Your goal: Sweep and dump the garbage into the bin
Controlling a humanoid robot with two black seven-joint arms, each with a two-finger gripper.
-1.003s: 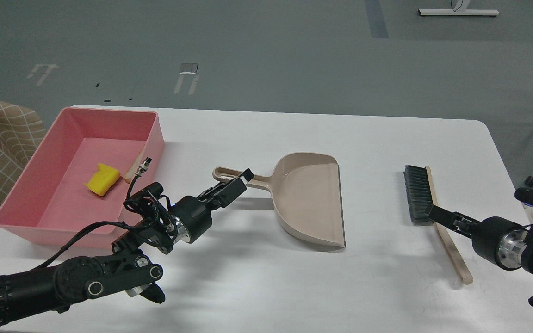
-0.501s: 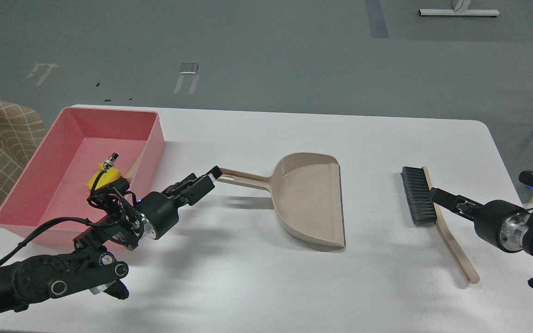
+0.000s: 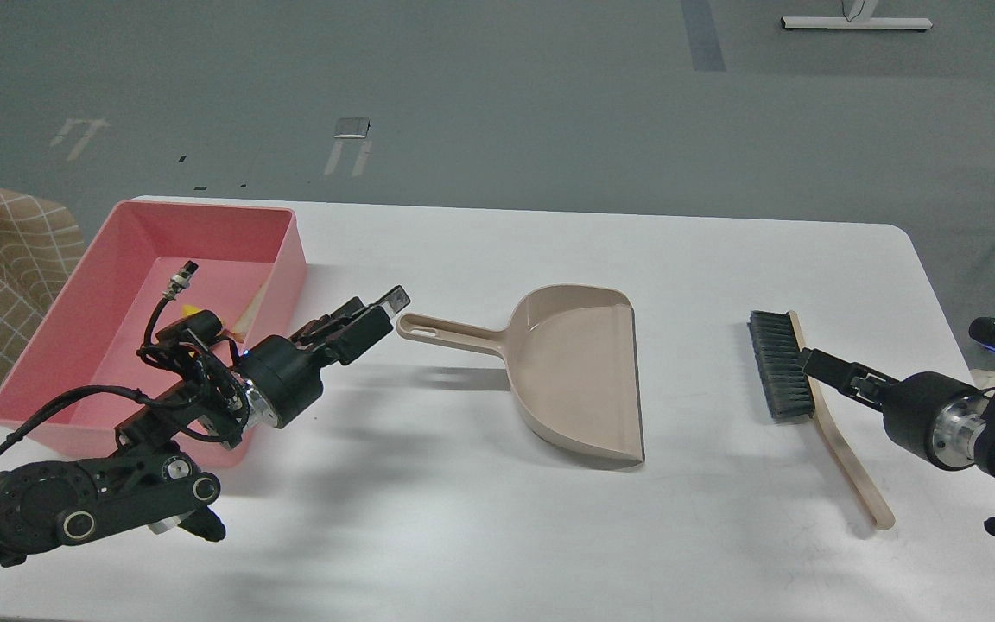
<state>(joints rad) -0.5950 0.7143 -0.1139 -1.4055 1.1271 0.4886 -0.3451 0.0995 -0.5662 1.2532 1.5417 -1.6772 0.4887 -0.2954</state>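
Left gripper [image 3: 374, 313]: fingers wide open, holding nothing, just left of the dustpan [image 3: 575, 370] handle tip.
Right gripper [image 3: 813, 361]: narrow and dark at right (can't tell whether parted or together), touching the brush [image 3: 787, 367] beside its bristles.
Dustpan: handle points left, mouth right.
Bin [image 3: 100, 285]: left of frame, long axis running toward upper right.
Garbage: yellow chunk [image 3: 190, 310] and bread slice [image 3: 249, 313] inside the bin, mostly hidden by the arm.

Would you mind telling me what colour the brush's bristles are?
The brush has dark grey bristles on a pale wooden back and handle, seen in the head view.
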